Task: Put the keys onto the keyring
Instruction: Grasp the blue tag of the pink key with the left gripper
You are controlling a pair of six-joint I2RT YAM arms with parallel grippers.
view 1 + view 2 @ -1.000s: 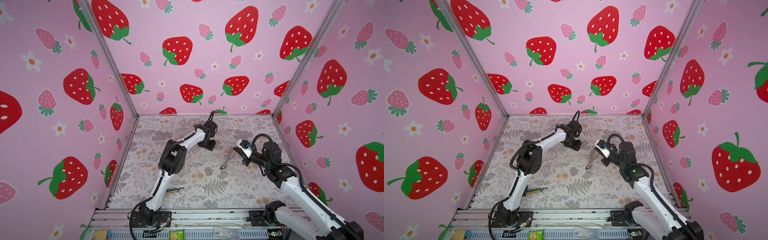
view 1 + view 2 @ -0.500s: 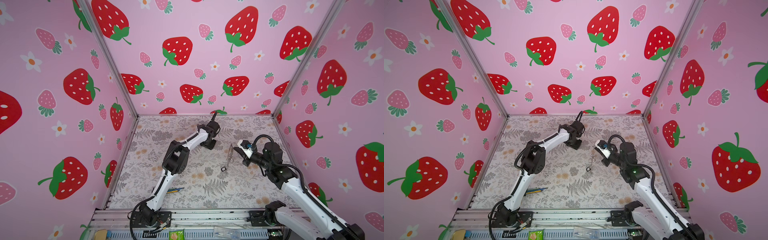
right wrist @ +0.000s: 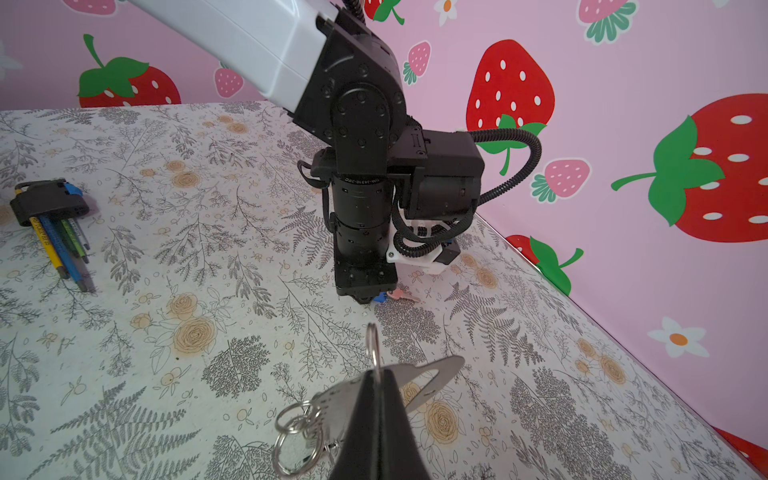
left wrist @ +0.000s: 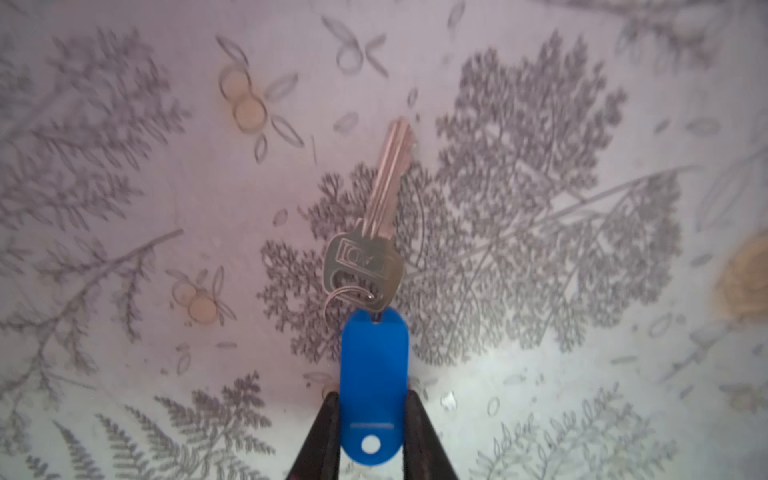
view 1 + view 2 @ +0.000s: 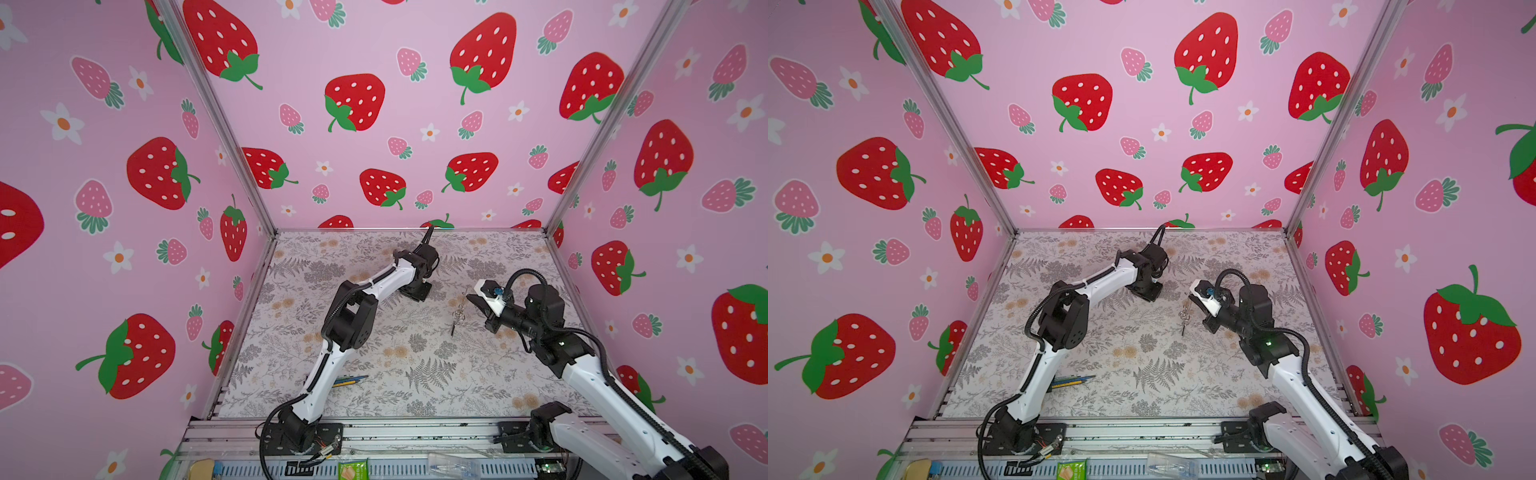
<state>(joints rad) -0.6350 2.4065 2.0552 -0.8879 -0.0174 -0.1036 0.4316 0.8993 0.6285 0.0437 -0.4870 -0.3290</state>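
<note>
The walls (image 5: 374, 62) are pink, with a pattern of big red strawberries, small pink strawberries and white flowers with orange middles. The table (image 5: 415, 374) is pale, printed with grey ferns and tan roses. The key (image 4: 384, 199) is silvery, its tag (image 4: 374, 382) plain blue, the keyring (image 3: 428, 384) grey, and the hex-key bundle (image 3: 50, 203) has a black and blue holder.

Silvery key (image 4: 376, 224) with blue tag (image 4: 374, 390) is gripped by the tag in my left gripper, just above the table, far centre; flat grey keyring (image 3: 419, 378) is held aloft to its right, rings (image 3: 297, 432) dangling.
</note>
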